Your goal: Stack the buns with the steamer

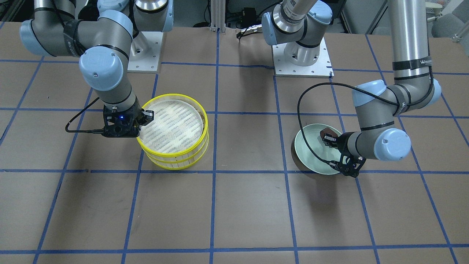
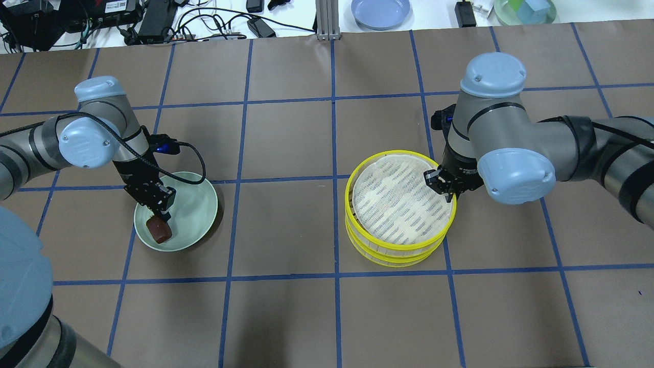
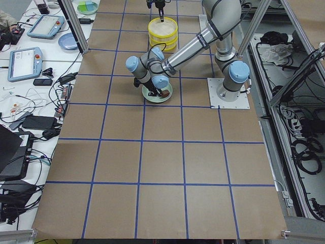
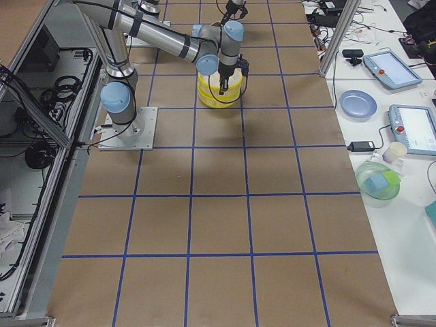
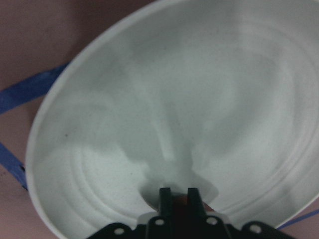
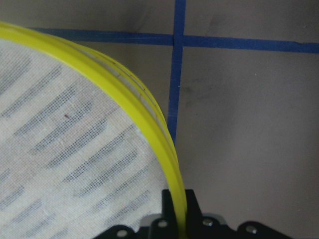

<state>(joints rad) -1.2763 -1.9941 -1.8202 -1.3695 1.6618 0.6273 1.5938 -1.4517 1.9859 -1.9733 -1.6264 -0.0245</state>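
Lifting steadily is advised once the left claw, still closing, has pinched the dark reddish-brown bun [image 2: 159, 232]; the yellow-rimmed slatted steamer tray [image 2: 393, 199] is pinched by the right claw [image 6: 180, 199].

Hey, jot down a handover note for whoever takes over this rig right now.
Left claw: closing on the brown bun, at the plate.
Right claw: shut on the rim of the top tray, which sits askew on the lower tray.
White bun: not in view.
Done: top tray gripped.
Left: get the bun into a tray, then stack the trays square.
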